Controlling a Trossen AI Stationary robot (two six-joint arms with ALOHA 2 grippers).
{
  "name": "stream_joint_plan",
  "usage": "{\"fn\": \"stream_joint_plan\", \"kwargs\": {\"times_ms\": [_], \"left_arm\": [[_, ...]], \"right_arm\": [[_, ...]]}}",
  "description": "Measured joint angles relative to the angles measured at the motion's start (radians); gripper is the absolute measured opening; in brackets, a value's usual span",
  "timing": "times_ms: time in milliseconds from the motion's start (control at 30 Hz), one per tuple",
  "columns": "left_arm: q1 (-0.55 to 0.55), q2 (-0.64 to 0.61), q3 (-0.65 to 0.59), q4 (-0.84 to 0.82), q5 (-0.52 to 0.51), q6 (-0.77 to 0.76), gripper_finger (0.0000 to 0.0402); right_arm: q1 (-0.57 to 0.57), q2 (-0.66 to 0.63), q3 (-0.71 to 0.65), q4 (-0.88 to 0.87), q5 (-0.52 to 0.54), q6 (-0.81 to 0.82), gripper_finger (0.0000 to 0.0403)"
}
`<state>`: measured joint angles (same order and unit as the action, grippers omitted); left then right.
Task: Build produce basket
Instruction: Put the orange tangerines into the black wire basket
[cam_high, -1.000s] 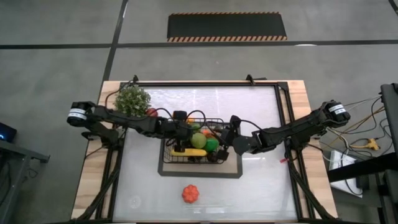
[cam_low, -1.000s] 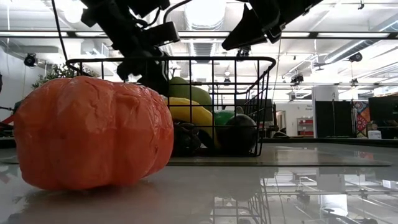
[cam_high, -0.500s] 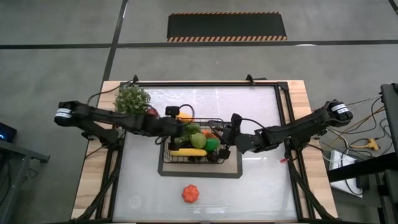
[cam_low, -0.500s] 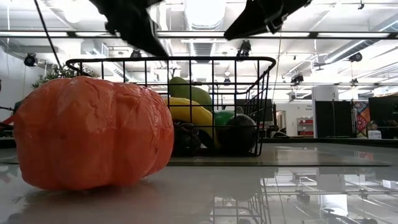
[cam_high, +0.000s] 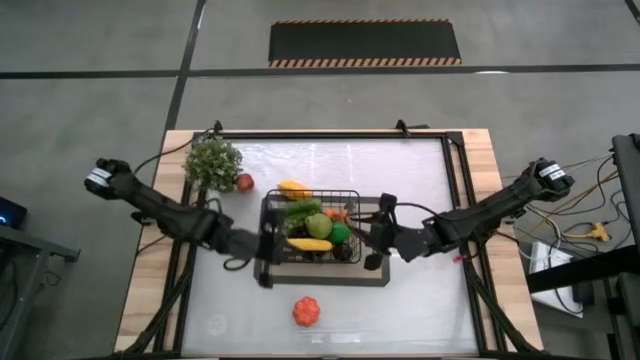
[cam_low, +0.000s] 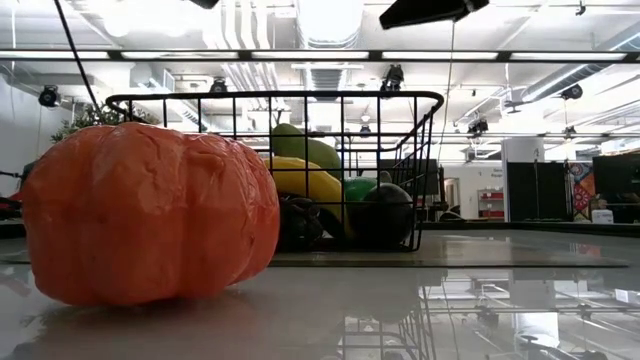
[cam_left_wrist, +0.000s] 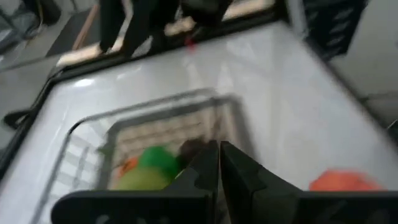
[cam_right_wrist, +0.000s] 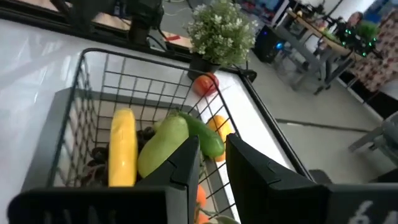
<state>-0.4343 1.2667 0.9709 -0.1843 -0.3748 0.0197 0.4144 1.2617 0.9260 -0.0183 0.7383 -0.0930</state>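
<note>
Basket (cam_high: 311, 234) is sitting mid-surface in the high view, already carrying a yellow banana (cam_high: 308, 244), a green pear (cam_high: 318, 226) and a cucumber (cam_high: 302, 209), while an orange piece (cam_high: 306, 311) is lying alone on the white surface (cam_high: 420, 310) nearer the front edge, well apart from the mesh. We are seeing the left pincer (cam_high: 265, 262) hanging by the basket's front left corner and the right pincer (cam_high: 374, 243) just beside its right wall; from above we cannot tell how either stands. In the low view the orange piece (cam_low: 150, 213) is filling the foreground with the basket (cam_low: 400, 170) behind it. In the left wrist view we are looking past the left pincer (cam_left_wrist: 219, 163), its fingers together and empty, with the orange piece (cam_left_wrist: 339, 181) off to one side. In the right wrist view the right pincer (cam_right_wrist: 211, 152) is showing a narrow gap and holding nothing, and a red tomato (cam_right_wrist: 204, 83) is waiting beside the leafy plant (cam_right_wrist: 222, 28). We judge the orange piece is next: the left pincer should be spreading wide before descending and closing across the ribbed middle.
</note>
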Motion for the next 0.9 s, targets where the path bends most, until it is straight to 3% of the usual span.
{"fn": "stream_joint_plan", "kwargs": {"times_ms": [300, 500, 767, 900], "left_arm": [[-0.129, 0.162, 0.090, 0.009, -0.026, -0.170, 0.0000], [-0.201, 0.276, 0.174, -0.080, -0.023, -0.244, 0.0000], [-0.255, 0.407, 0.240, -0.112, 0.068, -0.349, 0.0001], [-0.254, 0.432, 0.246, -0.115, 0.143, -0.479, 0.0027]], "right_arm": [[0.082, -0.006, -0.007, -0.001, 0.005, -0.039, 0.0068], [0.126, -0.012, -0.026, -0.001, 0.006, -0.033, 0.0068], [0.180, -0.012, -0.045, -0.010, 0.006, -0.012, 0.0068], [0.191, -0.012, -0.045, -0.007, 0.004, -0.001, 0.0068]]}}
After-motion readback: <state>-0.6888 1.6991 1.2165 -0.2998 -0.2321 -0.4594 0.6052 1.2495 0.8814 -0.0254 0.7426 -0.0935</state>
